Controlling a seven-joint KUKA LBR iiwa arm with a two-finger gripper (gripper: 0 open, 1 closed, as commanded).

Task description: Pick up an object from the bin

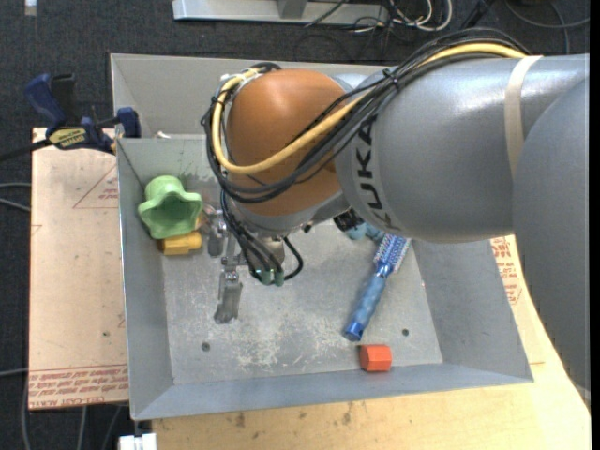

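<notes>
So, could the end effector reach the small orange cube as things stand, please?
Probably yes: the orange cube lies alone on bare floor, apart from the blue hairbrush, nothing between it and the end effector.

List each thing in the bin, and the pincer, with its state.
pincer: low over the bin floor, left of centre.
green cup: at the left side, touching the yellow block.
yellow block: flat, under the cup's edge.
blue hairbrush: lying slanted, right of centre.
orange cube: alone, near the front.

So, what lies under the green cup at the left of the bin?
A yellow block shows at the near edge of the green cup, touching it. Whether it reaches under the cup cannot be told: the cup hides that spot.
</notes>
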